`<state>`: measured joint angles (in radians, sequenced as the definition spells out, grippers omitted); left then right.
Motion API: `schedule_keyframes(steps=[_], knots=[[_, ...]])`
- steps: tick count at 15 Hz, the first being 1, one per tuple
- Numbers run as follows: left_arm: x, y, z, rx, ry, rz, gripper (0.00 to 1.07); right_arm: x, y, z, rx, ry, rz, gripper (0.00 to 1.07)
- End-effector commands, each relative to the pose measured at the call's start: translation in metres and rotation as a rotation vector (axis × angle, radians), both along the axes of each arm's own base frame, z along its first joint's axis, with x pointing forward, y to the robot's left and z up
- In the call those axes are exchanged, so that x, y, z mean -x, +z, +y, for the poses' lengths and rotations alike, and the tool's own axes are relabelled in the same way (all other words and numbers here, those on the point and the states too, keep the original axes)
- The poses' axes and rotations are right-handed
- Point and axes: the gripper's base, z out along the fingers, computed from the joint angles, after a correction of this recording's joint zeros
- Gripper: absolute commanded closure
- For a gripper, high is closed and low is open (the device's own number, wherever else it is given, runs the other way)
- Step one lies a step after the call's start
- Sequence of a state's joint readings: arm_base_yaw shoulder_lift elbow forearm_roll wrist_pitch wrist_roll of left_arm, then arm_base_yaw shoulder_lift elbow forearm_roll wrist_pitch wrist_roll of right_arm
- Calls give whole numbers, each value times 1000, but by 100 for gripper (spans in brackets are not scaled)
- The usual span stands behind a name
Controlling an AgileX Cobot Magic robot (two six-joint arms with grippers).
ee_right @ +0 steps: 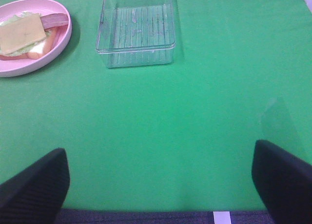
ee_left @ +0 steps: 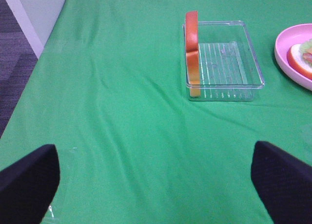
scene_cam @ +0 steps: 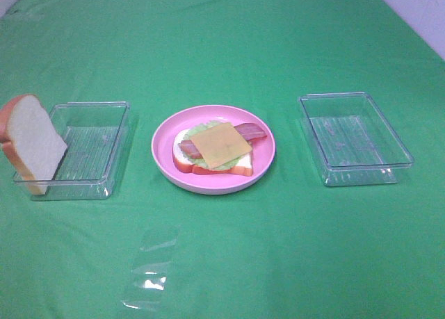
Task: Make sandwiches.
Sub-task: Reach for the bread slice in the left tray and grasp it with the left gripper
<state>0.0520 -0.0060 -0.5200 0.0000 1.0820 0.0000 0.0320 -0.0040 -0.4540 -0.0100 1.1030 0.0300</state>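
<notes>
An open-faced sandwich lies on the round pink plate (scene_cam: 215, 183) at the table's middle: a white bread slice (scene_cam: 240, 165), pale green lettuce (scene_cam: 201, 128), a bacon strip (scene_cam: 252, 131) and a square yellow cheese slice (scene_cam: 220, 142) on top. A second bread slice (scene_cam: 29, 142) stands on edge at the left end of the left clear tray (scene_cam: 90, 105); the left wrist view shows that bread slice (ee_left: 193, 53) edge-on. Neither arm appears in the high view. My left gripper (ee_left: 156, 185) and right gripper (ee_right: 158, 187) are both open, empty, hovering over bare cloth well short of the trays.
An empty clear tray (scene_cam: 368, 168) sits right of the plate, also the tray (ee_right: 136, 58) in the right wrist view. A flat piece of clear plastic (scene_cam: 149, 270) lies on the green cloth near the front edge. The table's left edge and floor (ee_left: 14, 63) show beside the left arm.
</notes>
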Motion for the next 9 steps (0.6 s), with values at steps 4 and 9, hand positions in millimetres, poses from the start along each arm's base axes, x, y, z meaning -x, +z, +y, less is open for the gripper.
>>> schedule_keyframes(steps=[4, 9], knots=[[1, 0, 0, -5, 0, -15, 7, 3, -1, 0, 4, 8, -29, 9], [1, 0, 0, -1, -5, -15, 7, 3, -1, 0, 4, 8, -29, 9]])
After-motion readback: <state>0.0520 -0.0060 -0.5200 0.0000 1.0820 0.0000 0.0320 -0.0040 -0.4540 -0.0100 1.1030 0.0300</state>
